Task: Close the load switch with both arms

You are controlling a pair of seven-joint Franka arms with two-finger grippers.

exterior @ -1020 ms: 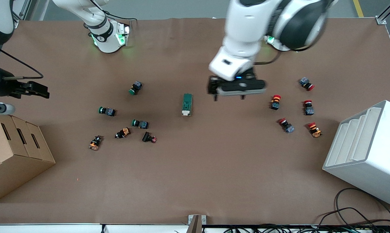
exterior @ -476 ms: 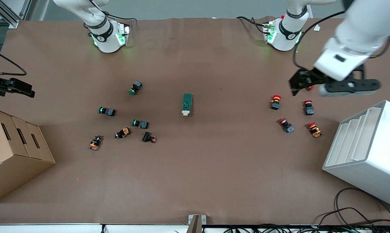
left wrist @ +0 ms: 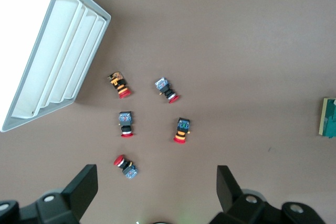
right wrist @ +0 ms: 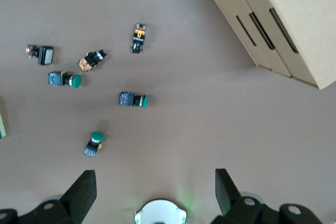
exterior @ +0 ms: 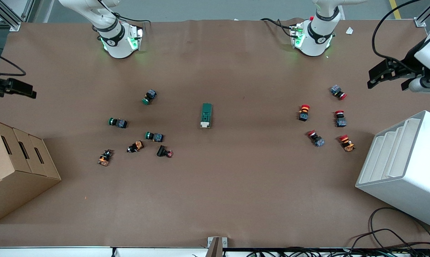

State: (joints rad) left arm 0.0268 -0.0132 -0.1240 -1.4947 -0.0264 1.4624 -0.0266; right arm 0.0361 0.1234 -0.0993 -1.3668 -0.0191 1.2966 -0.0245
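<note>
The load switch (exterior: 206, 115), a dark green block with a cream lever end, lies alone at the middle of the table. It shows at the edge of the left wrist view (left wrist: 329, 117) and barely at the edge of the right wrist view (right wrist: 1, 127). My left gripper (exterior: 386, 80) is open and empty, up over the left arm's end of the table above the red buttons; its fingers (left wrist: 84, 187) stand wide apart. My right gripper (exterior: 13, 89) is open and empty at the right arm's end, above the cardboard box; its fingers (right wrist: 84, 187) stand wide apart.
Several red push buttons (exterior: 304, 112) lie toward the left arm's end, next to a white slotted rack (exterior: 400, 167). Several green and orange push buttons (exterior: 153, 136) lie toward the right arm's end, next to a cardboard box (exterior: 15, 167).
My left arm swung from over the table's middle, beside the switch, out to its own end. My right gripper drew back toward the table's edge. The switch has not moved.
</note>
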